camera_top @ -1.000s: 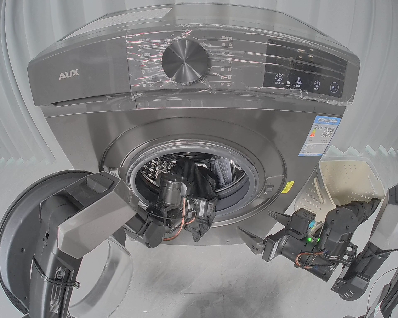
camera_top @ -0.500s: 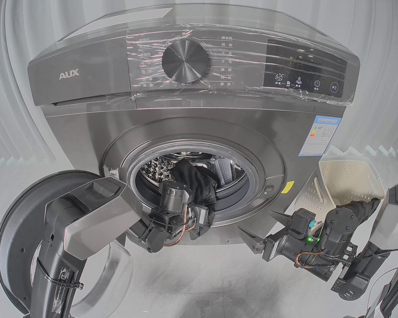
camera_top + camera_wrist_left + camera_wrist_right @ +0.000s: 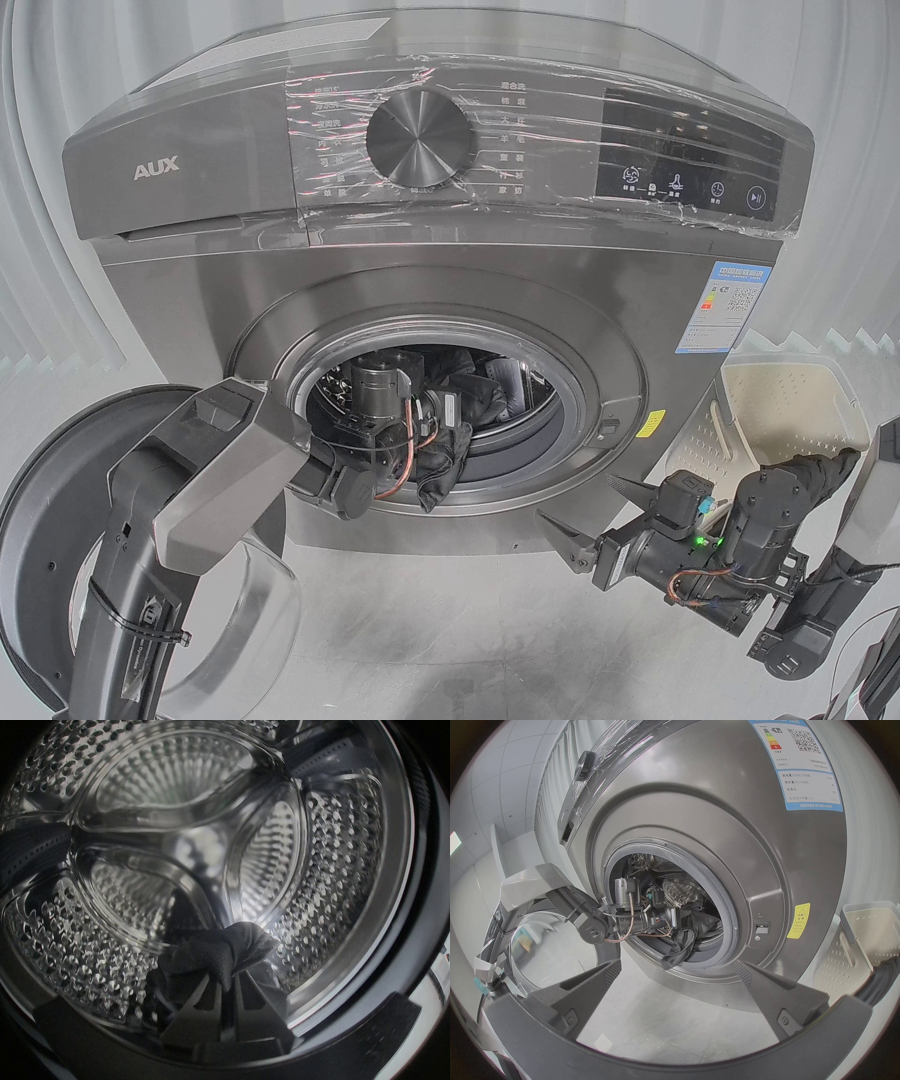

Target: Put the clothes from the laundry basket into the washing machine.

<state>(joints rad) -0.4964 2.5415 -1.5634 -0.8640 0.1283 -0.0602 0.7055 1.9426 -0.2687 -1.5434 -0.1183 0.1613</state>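
Observation:
The grey washing machine point(image 3: 525, 281) stands with its round opening uncovered. My left arm goes through that opening, and inside the steel drum point(image 3: 197, 828) my left gripper point(image 3: 228, 994) is shut on a black garment point(image 3: 220, 952). One end of the black garment point(image 3: 439, 476) hangs out over the lower rim of the opening, as the right wrist view also shows point(image 3: 679, 944). My right gripper point(image 3: 581, 511) hovers open and holds nothing, low in front of the machine to the right of the opening. The cream laundry basket point(image 3: 797, 394) stands to the machine's right.
The machine's round door point(image 3: 56, 525) is swung wide open to the left, behind my left arm. My right arm covers part of the basket's front. Bare grey floor point(image 3: 487, 637) lies before the machine.
My left arm has risen and pushed deeper into the drum, taking the black garment along, so less cloth hangs outside. The right arm has kept still.

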